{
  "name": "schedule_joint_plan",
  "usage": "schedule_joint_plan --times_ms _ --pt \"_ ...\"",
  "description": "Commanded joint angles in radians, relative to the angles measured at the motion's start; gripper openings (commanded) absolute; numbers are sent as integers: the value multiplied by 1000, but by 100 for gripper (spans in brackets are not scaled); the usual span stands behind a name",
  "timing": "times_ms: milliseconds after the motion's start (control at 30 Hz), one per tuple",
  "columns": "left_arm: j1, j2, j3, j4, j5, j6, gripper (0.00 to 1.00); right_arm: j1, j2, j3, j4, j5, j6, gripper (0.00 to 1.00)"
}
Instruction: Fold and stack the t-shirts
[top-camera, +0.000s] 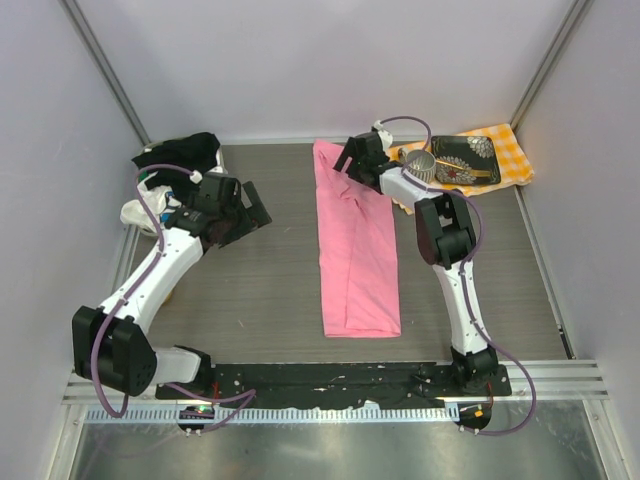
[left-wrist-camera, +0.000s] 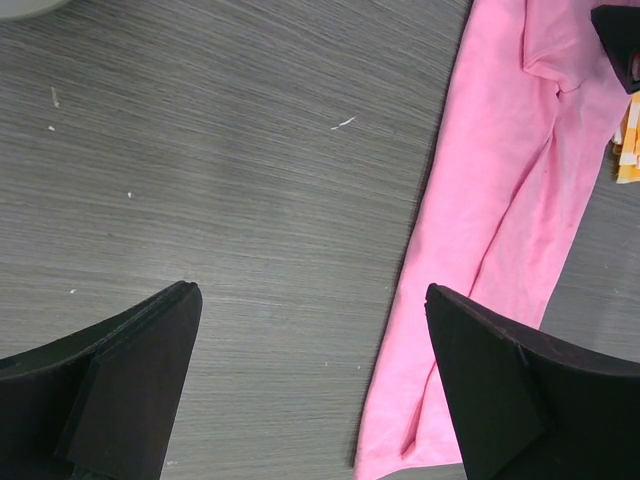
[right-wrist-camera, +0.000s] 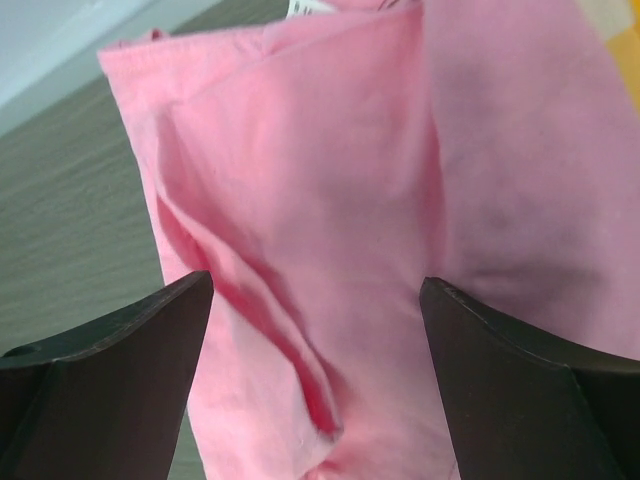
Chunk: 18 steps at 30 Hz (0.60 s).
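A bright pink t-shirt (top-camera: 355, 245) lies folded into a long strip down the middle of the table, also seen in the left wrist view (left-wrist-camera: 500, 230) and filling the right wrist view (right-wrist-camera: 330, 220). My right gripper (top-camera: 348, 160) hovers open over the strip's far end, nothing between its fingers; a white neck label (right-wrist-camera: 310, 8) shows at the top edge. My left gripper (top-camera: 255, 212) stands open above bare table left of the strip, holding nothing. A black t-shirt (top-camera: 180, 152) and a white t-shirt (top-camera: 135, 212) lie heaped at the far left.
At the far right an orange-and-yellow checked cloth (top-camera: 515, 150) carries a dark patterned tray (top-camera: 465, 160) and a metal cup (top-camera: 420, 165). Grey walls close in the table on three sides. A black rail (top-camera: 330, 378) runs along the near edge.
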Motion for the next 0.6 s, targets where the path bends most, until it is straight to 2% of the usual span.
schedule_joint_plan --times_ms 0,133,567 --pt "7 -14 -20 53 17 -1 100 40 -95 -56 -66 8 -70 92" --pt "5 -14 -29 63 25 -4 100 54 -135 -102 -51 29 -94 92" --pt "7 -9 -24 65 17 4 100 89 -200 -92 -77 122 -201 92"
